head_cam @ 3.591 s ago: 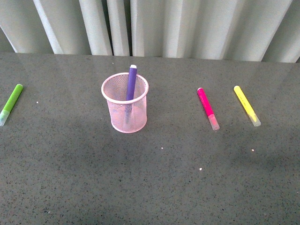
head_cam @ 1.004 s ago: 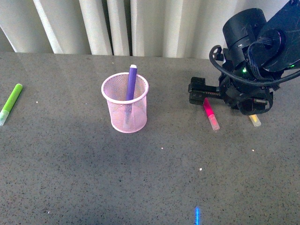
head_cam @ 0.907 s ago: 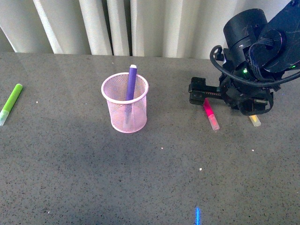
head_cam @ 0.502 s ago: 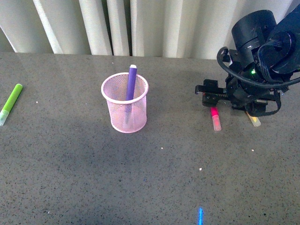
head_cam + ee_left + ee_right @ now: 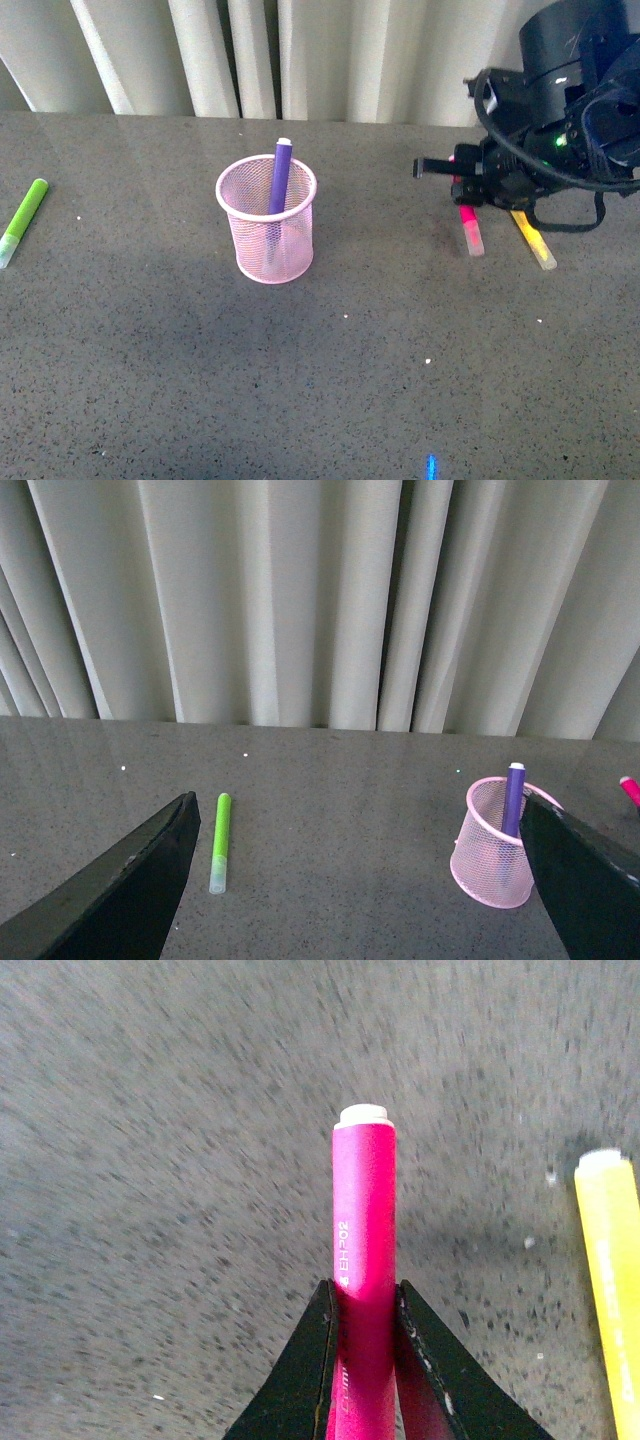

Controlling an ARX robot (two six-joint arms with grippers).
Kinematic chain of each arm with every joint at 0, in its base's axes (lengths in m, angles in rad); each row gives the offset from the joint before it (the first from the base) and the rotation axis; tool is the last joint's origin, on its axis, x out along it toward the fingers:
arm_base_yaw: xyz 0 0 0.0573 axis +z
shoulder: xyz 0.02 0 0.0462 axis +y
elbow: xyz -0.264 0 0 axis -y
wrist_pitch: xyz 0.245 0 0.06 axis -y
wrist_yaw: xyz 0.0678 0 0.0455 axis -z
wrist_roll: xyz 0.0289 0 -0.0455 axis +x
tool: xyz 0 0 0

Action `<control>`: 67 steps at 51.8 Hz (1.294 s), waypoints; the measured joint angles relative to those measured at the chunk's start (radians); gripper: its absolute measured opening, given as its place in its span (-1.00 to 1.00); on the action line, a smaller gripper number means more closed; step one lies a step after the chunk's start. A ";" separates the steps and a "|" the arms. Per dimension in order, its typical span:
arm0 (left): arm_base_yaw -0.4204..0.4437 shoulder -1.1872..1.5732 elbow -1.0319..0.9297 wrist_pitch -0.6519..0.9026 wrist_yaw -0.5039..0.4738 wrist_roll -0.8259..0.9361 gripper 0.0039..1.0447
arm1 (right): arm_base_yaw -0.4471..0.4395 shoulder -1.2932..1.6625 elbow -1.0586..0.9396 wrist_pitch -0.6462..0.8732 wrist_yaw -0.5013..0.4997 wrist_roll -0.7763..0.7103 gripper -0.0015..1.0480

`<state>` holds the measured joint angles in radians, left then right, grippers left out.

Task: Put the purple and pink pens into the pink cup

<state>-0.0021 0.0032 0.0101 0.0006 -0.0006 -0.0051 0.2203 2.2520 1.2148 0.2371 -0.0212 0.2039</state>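
Pens, 4 tot: 1 purple pen (image 5: 283, 175), 1 pink pen (image 5: 470, 234), 1 yellow marker (image 5: 533, 241), 1 green marker (image 5: 24, 220); cups, 1 tot: 1 pink cup (image 5: 268, 252)

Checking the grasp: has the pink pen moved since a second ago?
Yes. Clamped in the right gripper, the pink pen has shifted right, closer to the yellow marker and farther from the pink cup.

The right arm (image 5: 580, 90) is matte black: rounded joint housings, looping black cables (image 5: 481, 105), one small green light (image 5: 558, 141). The left gripper (image 5: 357, 800) has plain black wedge-shaped fingers (image 5: 120, 890).
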 joint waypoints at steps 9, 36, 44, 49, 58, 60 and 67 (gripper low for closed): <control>0.000 0.000 0.000 0.000 0.000 0.000 0.88 | 0.016 -0.089 -0.047 0.109 -0.006 -0.038 -0.78; 0.000 -0.001 0.000 0.000 0.000 0.000 0.88 | 0.227 0.032 0.103 0.624 -0.150 -0.319 -0.79; 0.000 -0.001 0.000 0.000 0.000 0.000 0.88 | 0.250 0.038 0.112 0.633 -0.161 -0.235 -0.79; 0.000 -0.001 0.000 0.000 0.000 0.000 0.88 | 0.265 0.038 0.113 0.634 -0.156 -0.160 -0.79; 0.000 -0.001 0.000 0.000 0.000 0.000 0.88 | 0.263 0.009 0.083 0.649 -0.142 -0.085 -0.79; 0.000 -0.001 0.000 0.000 0.000 0.000 0.88 | 0.259 -0.003 0.070 0.652 -0.143 -0.071 -0.79; 0.000 -0.001 0.000 0.000 0.000 0.000 0.88 | 0.244 -0.064 0.002 0.662 -0.178 -0.045 -0.79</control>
<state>-0.0021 0.0021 0.0101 0.0006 -0.0006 -0.0048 0.4644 2.1876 1.2171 0.8989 -0.1989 0.1593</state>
